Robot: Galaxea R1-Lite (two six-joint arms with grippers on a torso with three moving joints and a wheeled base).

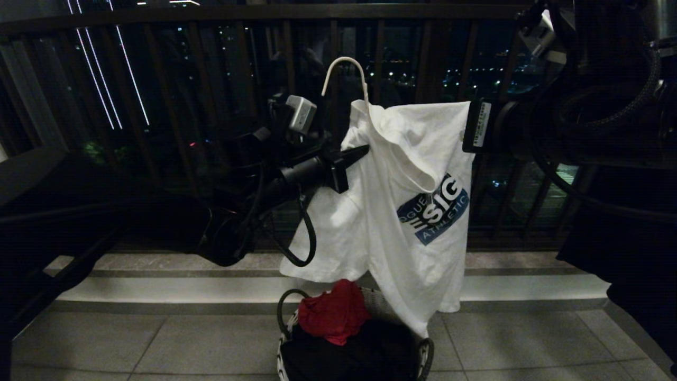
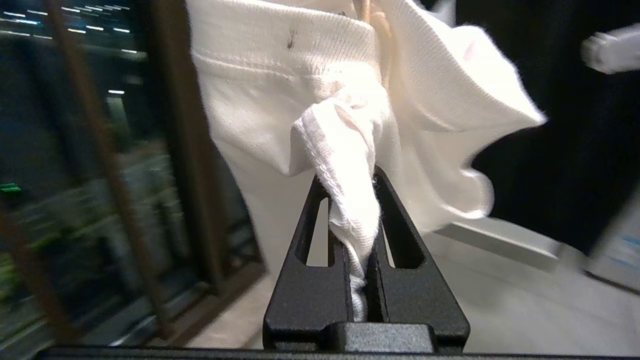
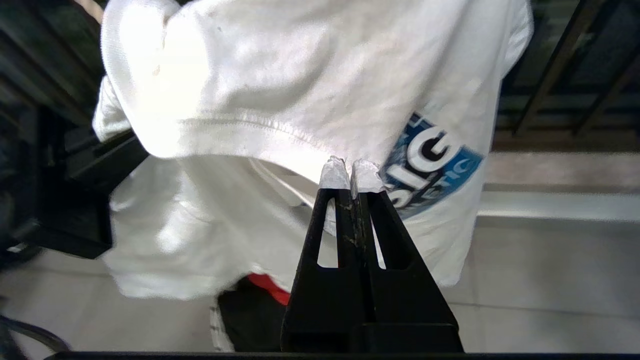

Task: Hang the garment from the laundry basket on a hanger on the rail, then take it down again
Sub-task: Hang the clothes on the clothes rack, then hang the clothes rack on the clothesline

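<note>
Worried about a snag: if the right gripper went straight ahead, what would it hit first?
The T-shirt: the right gripper points straight at its stitched fold, seemingly right at the cloth, though depth is unclear.

Tiled balcony floor (image 1: 211, 344)
The laundry basket (image 1: 285, 338) stands on it, holding a red cloth (image 1: 333, 315).

Garment (image 1: 407, 211) hangs mid-scene, blocking the centre; left gripper (image 1: 359, 153) pinned at its 9 o'clock edge; laundry basket (image 1: 423, 354) with red cloth (image 1: 333, 312) crowds 6 o'clock; balcony railing (image 1: 211, 79) walls 12 o'clock; bare floor tiles (image 1: 158, 344) at 7 o'clock
</note>
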